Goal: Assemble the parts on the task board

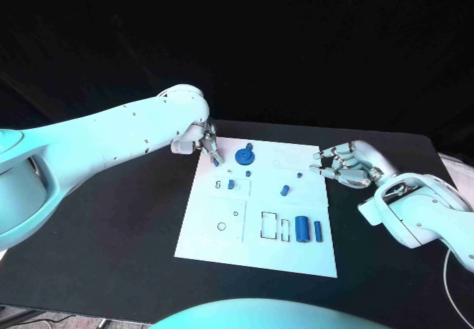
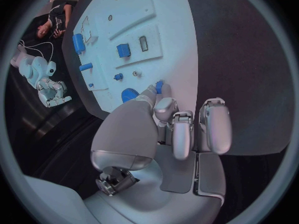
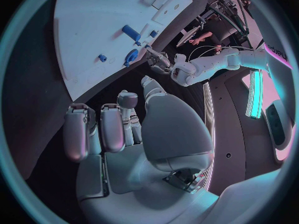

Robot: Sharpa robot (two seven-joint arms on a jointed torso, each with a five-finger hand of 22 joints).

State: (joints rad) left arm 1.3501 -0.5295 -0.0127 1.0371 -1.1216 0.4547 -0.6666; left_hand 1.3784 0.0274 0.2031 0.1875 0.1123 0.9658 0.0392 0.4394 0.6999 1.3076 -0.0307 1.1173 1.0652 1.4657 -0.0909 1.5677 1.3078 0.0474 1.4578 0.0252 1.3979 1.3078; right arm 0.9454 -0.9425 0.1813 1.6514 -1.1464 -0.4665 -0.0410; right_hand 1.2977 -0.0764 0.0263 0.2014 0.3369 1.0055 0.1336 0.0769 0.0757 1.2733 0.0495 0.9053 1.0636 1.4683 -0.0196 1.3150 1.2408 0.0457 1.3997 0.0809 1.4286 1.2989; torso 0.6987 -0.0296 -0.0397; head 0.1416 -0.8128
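In the head view we see the task board in the middle of the black counter. The left hand is at its far left corner, pinching a small blue part over that corner; the right hand hovers just off its far right edge, fingers curled, holding nothing. In the left wrist view we see the blue part at the left hand's fingertips, above the board. In the right wrist view the right hand sits beside the board, fingers loosely curled, nothing in them.

Left hand pinches blue part over task board.
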